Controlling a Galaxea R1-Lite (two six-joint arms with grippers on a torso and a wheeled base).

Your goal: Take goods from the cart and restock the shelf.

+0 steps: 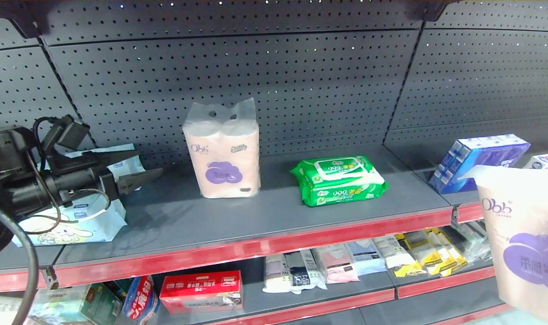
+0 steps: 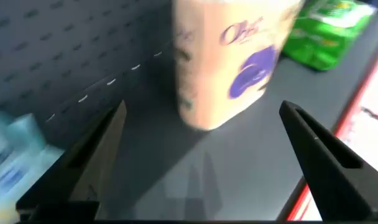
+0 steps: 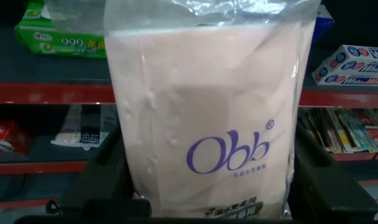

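A pink toilet-paper pack [image 1: 223, 151] with a purple cloud print stands upright on the grey shelf [image 1: 255, 212]. To its left my left gripper [image 1: 151, 163] hovers just above the shelf, open and empty, pointing at the pack. The left wrist view has the same pack [image 2: 229, 56] beyond the spread left gripper [image 2: 204, 162]. My right gripper [image 3: 207, 186] is shut on a second toilet-paper pack [image 3: 201, 124], one finger on each side. That second pack [image 1: 526, 243] hangs in front of the shelf at the lower right.
A green wet-wipes pack [image 1: 340, 179] lies right of the standing pack. A blue tissue box [image 1: 479, 160] leans on the neighbouring shelf. A white-and-blue bag [image 1: 75, 221] lies under my left arm. The lower shelf holds a red box [image 1: 201, 289] and flat packets [image 1: 346, 264].
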